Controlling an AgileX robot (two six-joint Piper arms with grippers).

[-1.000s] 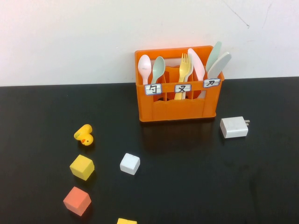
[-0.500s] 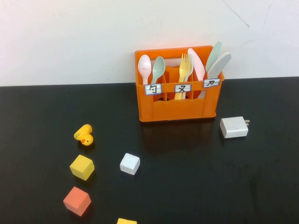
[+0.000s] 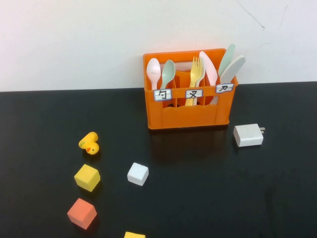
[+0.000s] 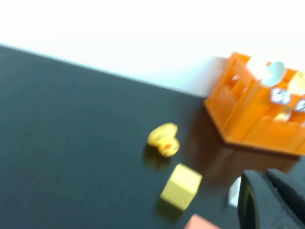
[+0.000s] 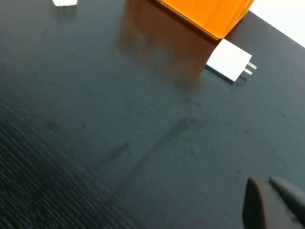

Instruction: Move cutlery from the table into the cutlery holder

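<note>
The orange cutlery holder (image 3: 188, 115) stands at the back of the black table (image 3: 208, 188), against the wall. In it stand a pale pink spoon (image 3: 153, 69), a pale green spoon (image 3: 168, 72), a yellow fork (image 3: 196, 69), a cream-white knife (image 3: 208, 67) and a grey knife (image 3: 233, 67). No cutlery lies on the table. Neither gripper shows in the high view. My left gripper (image 4: 267, 174) is shut and empty above the near left of the table, with the holder (image 4: 252, 124) ahead of it. My right gripper (image 5: 268, 181) is shut and empty above the near right.
A white charger block (image 3: 247, 135) lies right of the holder. A yellow duck (image 3: 89, 143), a yellow cube (image 3: 87, 177), a white cube (image 3: 137, 174) and a red cube (image 3: 81, 213) lie at the left front. Another yellow piece (image 3: 133, 235) sits at the front edge.
</note>
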